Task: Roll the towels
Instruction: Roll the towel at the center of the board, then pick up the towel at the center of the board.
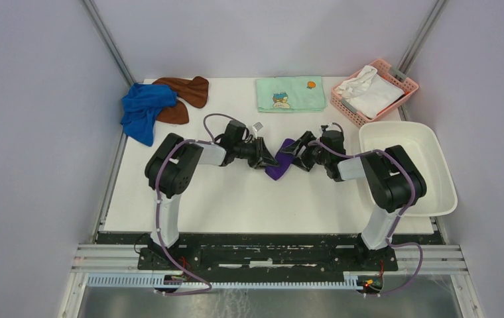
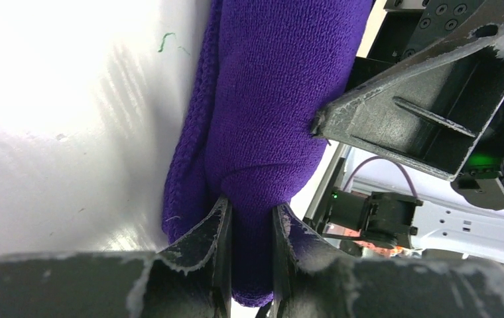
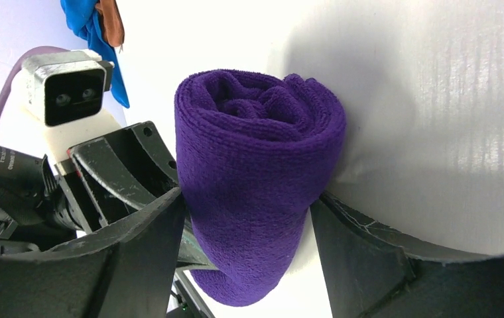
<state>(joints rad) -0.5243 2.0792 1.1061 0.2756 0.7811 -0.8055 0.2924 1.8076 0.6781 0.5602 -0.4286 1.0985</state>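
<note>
The dark purple towel [image 1: 281,161] lies rolled up at the middle of the table. My left gripper [image 1: 266,159] is shut on its left end, and the cloth bulges out between the pinching fingers [image 2: 249,209]. My right gripper [image 1: 297,158] is at the other end. Its jaws stand wide, open around the roll [image 3: 248,195]. The left finger touches the cloth, and a thin gap shows at the right finger. The spiral end of the roll [image 3: 256,106] faces the right wrist camera. The blue towel [image 1: 142,109] and the rust-brown towel [image 1: 184,93] lie crumpled at the back left.
A pale green cartoon-print towel [image 1: 291,93] lies flat at the back centre. A pink basket [image 1: 395,76] with a white cloth [image 1: 369,91] stands at the back right. In front of it a white tub [image 1: 435,165] sits along the right edge.
</note>
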